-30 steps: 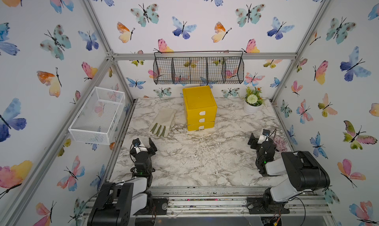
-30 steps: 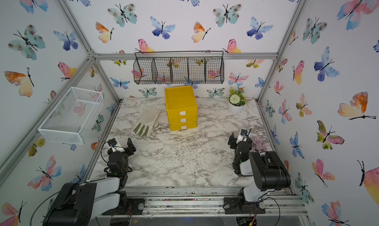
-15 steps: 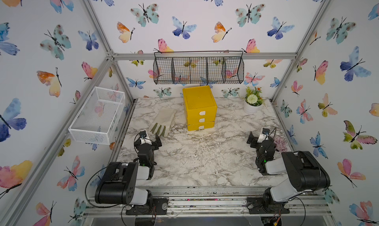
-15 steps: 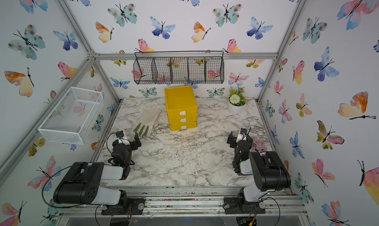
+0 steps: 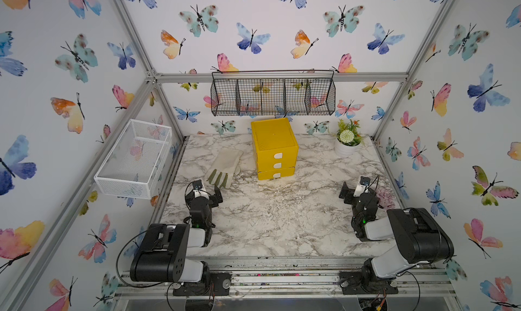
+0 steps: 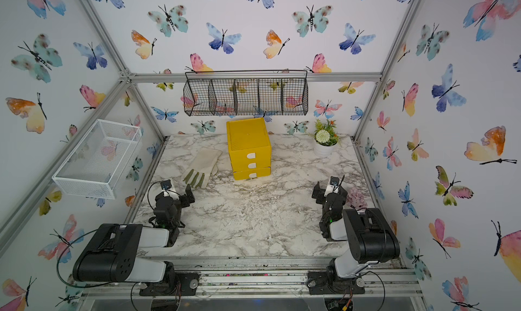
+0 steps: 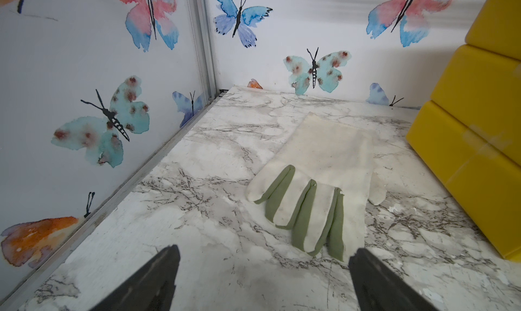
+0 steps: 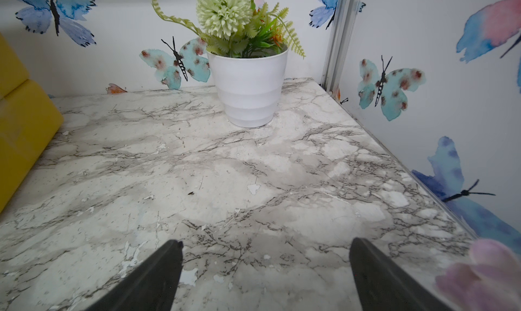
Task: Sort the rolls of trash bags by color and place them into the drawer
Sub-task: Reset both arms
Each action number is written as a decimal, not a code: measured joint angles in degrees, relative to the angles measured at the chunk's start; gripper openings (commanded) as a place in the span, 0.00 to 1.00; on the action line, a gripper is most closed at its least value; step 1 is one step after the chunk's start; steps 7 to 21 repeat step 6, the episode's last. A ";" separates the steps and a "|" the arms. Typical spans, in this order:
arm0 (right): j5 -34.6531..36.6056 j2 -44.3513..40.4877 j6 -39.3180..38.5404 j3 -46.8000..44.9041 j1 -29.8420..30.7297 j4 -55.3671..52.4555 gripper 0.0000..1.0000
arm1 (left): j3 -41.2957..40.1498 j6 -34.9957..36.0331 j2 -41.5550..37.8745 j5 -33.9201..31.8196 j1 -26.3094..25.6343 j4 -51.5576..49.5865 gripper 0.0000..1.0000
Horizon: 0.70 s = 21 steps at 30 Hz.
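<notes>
The yellow drawer stands at the back middle of the marble table, three drawers stacked with white tab handles; the lowest sticks out a little. Its side shows in the left wrist view and the right wrist view. No rolls of trash bags show on the table. My left gripper is open and empty, just short of a glove's fingertips. At the right side my right gripper is open and empty over bare marble.
A pale glove with green finger edges lies left of the drawer. A white potted plant stands back right. A soft pink-purple clump lies beside my right gripper. A black wire basket and a white one hang on the walls.
My left arm has swung forward from the near left edge to just before the glove. The right gripper has opened slightly wider and stayed in place.
</notes>
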 measured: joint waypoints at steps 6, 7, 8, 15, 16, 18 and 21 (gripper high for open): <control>0.00 0.00 0.00 0.00 0.00 0.00 0.98 | 0.04 0.07 0.00 0.00 0.00 -0.15 0.98; 0.00 0.00 0.00 0.00 0.00 0.00 0.98 | 0.04 0.07 0.00 0.00 0.00 -0.15 0.98; 0.00 0.00 0.00 0.00 0.00 0.00 0.98 | 0.04 0.07 0.00 0.00 0.00 -0.15 0.98; 0.00 0.00 0.00 0.00 0.00 0.00 0.98 | 0.04 0.07 0.00 0.00 0.00 -0.15 0.98; 0.00 0.00 0.00 0.00 0.00 0.00 0.98 | 0.04 0.07 0.00 0.00 0.00 -0.15 0.98; 0.00 0.00 0.00 0.00 0.00 0.00 0.98 | 0.04 0.07 0.00 0.00 0.00 -0.15 0.98; 0.00 0.00 0.00 0.00 0.00 0.00 0.98 | 0.04 0.07 0.00 0.00 0.00 -0.15 0.98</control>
